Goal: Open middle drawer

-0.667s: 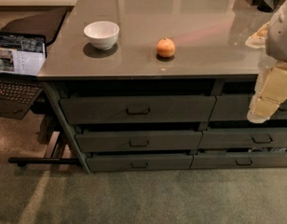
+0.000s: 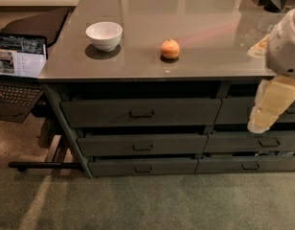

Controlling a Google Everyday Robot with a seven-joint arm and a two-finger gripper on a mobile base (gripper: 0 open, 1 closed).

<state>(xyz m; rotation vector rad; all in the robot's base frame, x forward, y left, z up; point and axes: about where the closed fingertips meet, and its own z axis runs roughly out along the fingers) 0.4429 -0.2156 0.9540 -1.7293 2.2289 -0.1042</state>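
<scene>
The cabinet under the grey countertop has a left stack of three dark grey-green drawers. The middle drawer (image 2: 176,144) sits between a taller top drawer (image 2: 95,113) and a slimmer bottom drawer (image 2: 114,167). Its small dark bar handle (image 2: 142,147) is at its centre. A dark gap shows above its front. My gripper (image 2: 258,124), cream-coloured under a white wrist, hangs at the right edge of the view. It is in front of the right stack of drawers, well to the right of the middle drawer's handle and touching nothing.
A white bowl (image 2: 104,35) and an orange fruit (image 2: 170,49) sit on the countertop (image 2: 205,28). An open laptop (image 2: 18,66) stands on a low stand to the left. A right stack of drawers (image 2: 233,143) adjoins the left one. A greenish floor lies in front.
My gripper has shifted slightly down and to the left. The drawers, bowl and fruit have not moved.
</scene>
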